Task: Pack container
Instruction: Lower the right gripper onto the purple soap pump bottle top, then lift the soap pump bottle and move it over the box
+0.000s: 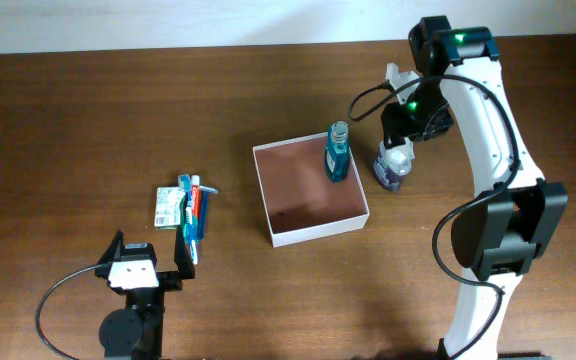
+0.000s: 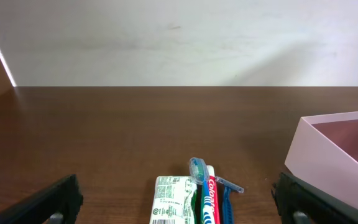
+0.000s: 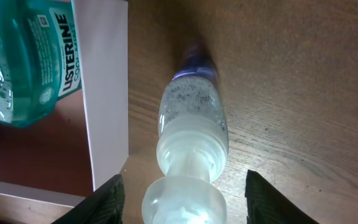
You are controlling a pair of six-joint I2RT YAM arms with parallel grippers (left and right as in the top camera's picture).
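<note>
Overhead puts the container (image 1: 303,200) mid-table, a light, thin-walled box I judge would slide or dent if bumped, best steadied by its rim; my right gripper (image 3: 185,190) straddles, half open, the pump bottle (image 3: 191,118) just right of it, mouthwash (image 1: 337,155) stands inside, toothpaste (image 1: 194,205) lies left before my wide-open left gripper (image 2: 176,190).

Dark wooden table (image 1: 88,120), teal Listerine bottle (image 1: 337,152) stood upright, clear pump bottle (image 1: 390,172) nearby, toothpaste (image 1: 194,208) lay touching green packet (image 1: 169,208).

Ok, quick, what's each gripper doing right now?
Left gripper: open, holding nothing.
Right gripper: open, straddling the clear pump bottle, not clamped on it.
</note>
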